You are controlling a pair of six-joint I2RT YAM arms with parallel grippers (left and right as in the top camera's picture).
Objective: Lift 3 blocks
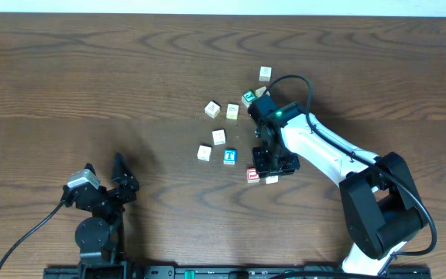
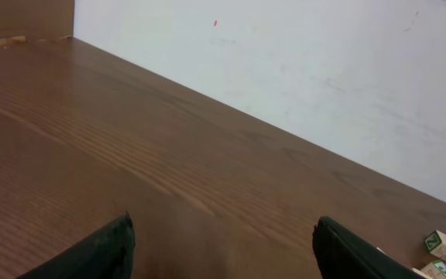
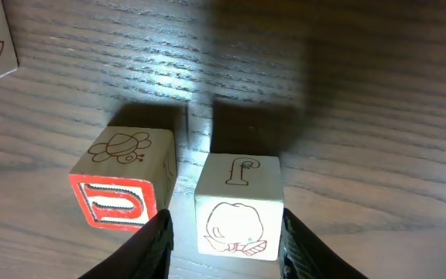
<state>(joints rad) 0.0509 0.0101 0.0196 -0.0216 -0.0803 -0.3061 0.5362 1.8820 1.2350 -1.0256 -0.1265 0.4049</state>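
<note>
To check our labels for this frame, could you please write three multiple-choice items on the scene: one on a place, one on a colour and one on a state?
1. Which block lies between the fingers of the right gripper?
A. a blue-faced block
B. the cream apple block
C. a green-faced block

2. What colour is the lettered front face of the neighbouring block beside it?
A. red
B. yellow
C. black

3. How does the left gripper stand?
A. shut on a block
B. open, holding nothing
C. shut on nothing

Answers:
1 B: the right wrist view shows a finger on each side of that block.
2 A: a red face frames its letter.
3 B: its fingers stand far apart, with only bare table between them.
</note>
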